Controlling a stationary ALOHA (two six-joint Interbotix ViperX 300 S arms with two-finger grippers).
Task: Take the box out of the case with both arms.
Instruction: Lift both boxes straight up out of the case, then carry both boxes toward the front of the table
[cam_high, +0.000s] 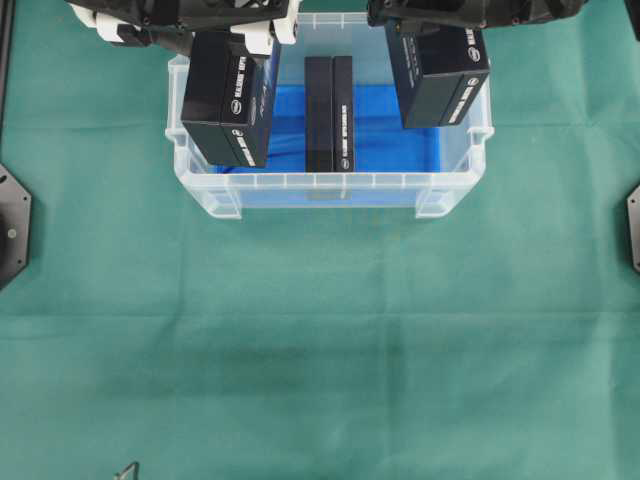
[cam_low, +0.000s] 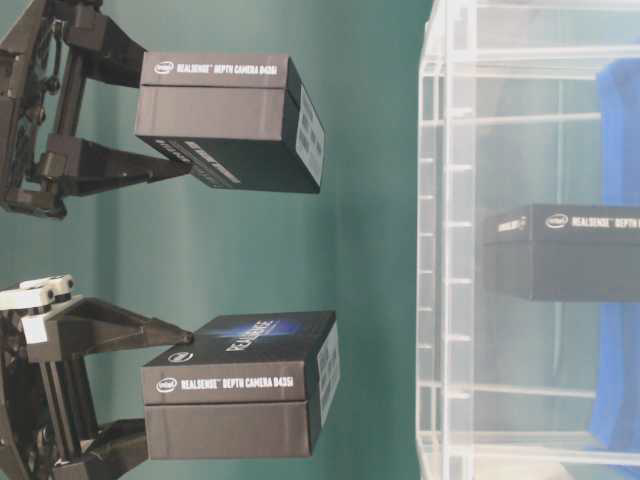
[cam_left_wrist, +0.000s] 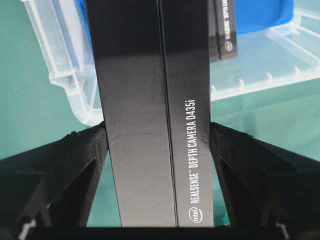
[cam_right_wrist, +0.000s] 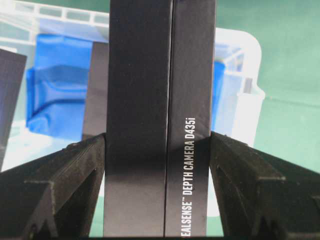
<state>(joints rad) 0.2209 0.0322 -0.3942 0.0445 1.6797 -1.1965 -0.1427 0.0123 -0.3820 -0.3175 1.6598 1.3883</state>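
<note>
Covering the whole table (cam_high: 320, 360) is a green cloth, and up at twelve o'clock in the overhead view sits the case (cam_high: 330, 192), a clear plastic bin with a ribbed rim and a blue sheet (cam_high: 385, 130) on its bottom. Two black arms reach in from the top edge, the left arm (cam_high: 180, 15) with white parts at eleven o'clock, the right arm (cam_high: 470, 12) at one o'clock. Each one carries a black box marked as a depth camera. From table level both held boxes hang well clear of the case, apart from its rim: the left box (cam_low: 240, 385) and the right box (cam_low: 228, 120). Seen from overhead they hover over the case's left and right ends. The left gripper (cam_left_wrist: 157, 135) is pinching its box across the narrow sides, one finger pressed against each side, as the left wrist view shows. The right gripper (cam_right_wrist: 157, 142) clamps the other box the same way in the right wrist view, fingers tight on both flanks. A third box (cam_high: 329, 112) lies inside the case on the blue sheet, in the middle between the two lifted ones, touched by neither gripper.
</note>
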